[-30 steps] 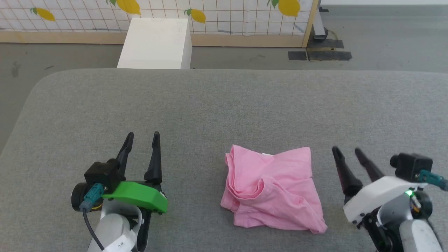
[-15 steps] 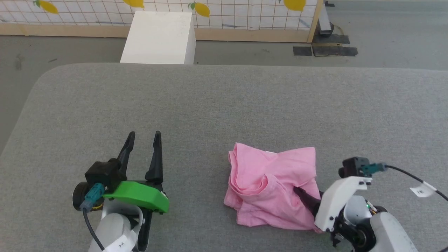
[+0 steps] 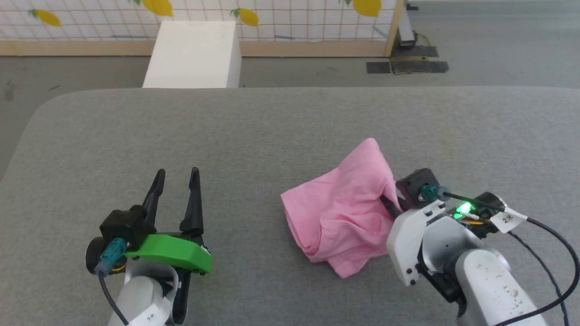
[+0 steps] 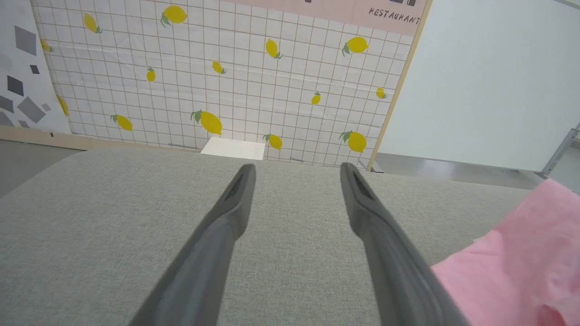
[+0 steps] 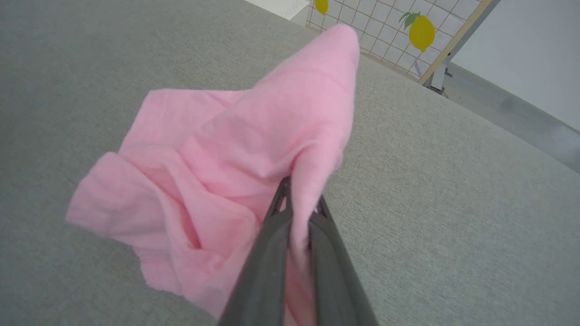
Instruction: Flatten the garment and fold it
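Item: garment (image 3: 344,217), bunched ahead of my right gripper (image 5: 299,199), which pinches a fold tight. Beside it, my left gripper (image 3: 177,172): spread wide, empty. Flattening barely begun, folding outstanding, I judge.

In the head view, folds of the garment (image 3: 344,213) hide the right tool (image 5: 301,197) fingertips; the left wrist view's edge crops the garment.

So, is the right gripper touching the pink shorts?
Touching. The right wrist view shows the right gripper shut on a fold of the pink shorts, with the cloth pinched inside it.
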